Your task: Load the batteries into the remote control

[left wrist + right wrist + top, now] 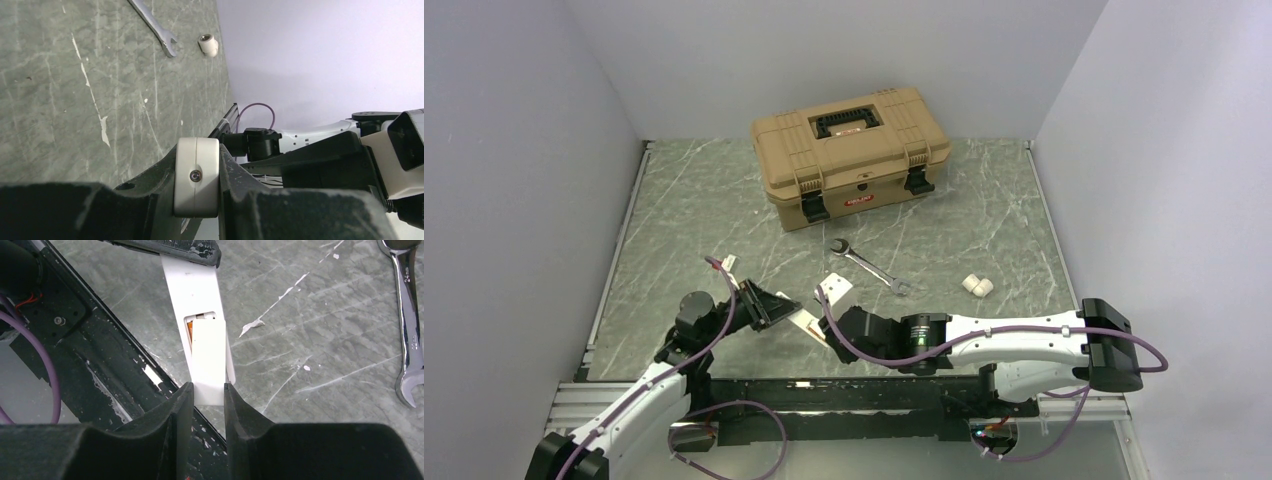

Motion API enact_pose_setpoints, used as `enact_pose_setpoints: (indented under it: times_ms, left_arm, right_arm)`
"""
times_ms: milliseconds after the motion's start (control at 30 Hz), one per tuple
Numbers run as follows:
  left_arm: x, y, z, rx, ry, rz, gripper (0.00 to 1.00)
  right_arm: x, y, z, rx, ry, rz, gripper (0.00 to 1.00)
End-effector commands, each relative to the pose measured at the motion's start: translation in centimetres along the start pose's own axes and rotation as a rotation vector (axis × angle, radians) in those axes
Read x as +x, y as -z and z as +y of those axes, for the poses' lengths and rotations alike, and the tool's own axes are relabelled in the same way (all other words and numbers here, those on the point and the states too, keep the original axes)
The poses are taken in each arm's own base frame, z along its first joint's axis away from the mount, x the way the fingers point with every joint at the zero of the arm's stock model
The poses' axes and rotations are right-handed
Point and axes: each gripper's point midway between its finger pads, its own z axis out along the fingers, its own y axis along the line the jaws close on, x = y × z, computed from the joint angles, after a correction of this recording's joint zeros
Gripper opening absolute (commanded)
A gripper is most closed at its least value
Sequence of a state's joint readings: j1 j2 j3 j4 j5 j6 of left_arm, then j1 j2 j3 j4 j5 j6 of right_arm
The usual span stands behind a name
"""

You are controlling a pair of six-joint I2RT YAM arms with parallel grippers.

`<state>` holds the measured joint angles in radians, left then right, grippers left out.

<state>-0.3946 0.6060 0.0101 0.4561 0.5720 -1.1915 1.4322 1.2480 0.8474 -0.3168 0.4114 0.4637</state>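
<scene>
On the left, over the grey-green marbled surface (pixel 674 220), left gripper (pixel 196 167) clamped tight on one end of the slim white rectangular remote control (pixel 192 290). Black fingers (pixel 150 200) pressed against both of its long sides, with a small round emitter on the end face, seen end-on in the left wrist view. Remote near the front edge of the surface, between the two grippers, reaching from the left one toward the right one, back face up, orange-brown recess (pixel 189 332) partly showing. Over most of that recess, a flat white rectangular cover plate (pixel 208 357), slightly askew to the remote's length, with a sliver of the recess left uncovered at the far end and along one side. Next to the right, right gripper (pixel 207 392) set narrow, its black fingers (pixel 175 420) on either side of the near end of the cover plate, meeting both edges and starting to open. Further back, at the middle of the surface, a tan plastic toolbox (pixel 852 150) with black handle and black latches, lid down. In front of it and a little to the right, a steel open-ended wrench (pixel 870 266) lying flat on a diagonal. Right of the wrench and clear of it, a single white plastic pipe fitting on the surface, well apart from the remote.
</scene>
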Motion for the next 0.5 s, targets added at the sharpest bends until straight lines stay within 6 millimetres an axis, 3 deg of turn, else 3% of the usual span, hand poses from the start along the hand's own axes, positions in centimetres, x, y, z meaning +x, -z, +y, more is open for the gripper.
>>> enact_pose_setpoints:
  times_ms: [0, 467]
  left_arm:
    - [-0.12, 0.14, -2.22, 0.095, -0.016, -0.001, 0.0]
    - [0.36, 0.29, -1.88, 0.104, 0.022, 0.007, 0.0]
  right_arm:
    - [-1.21, 0.06, 0.85, -0.045, 0.029, -0.045, 0.31]
    - [-1.26, 0.29, 1.26, -0.073, 0.051, -0.049, 0.32]
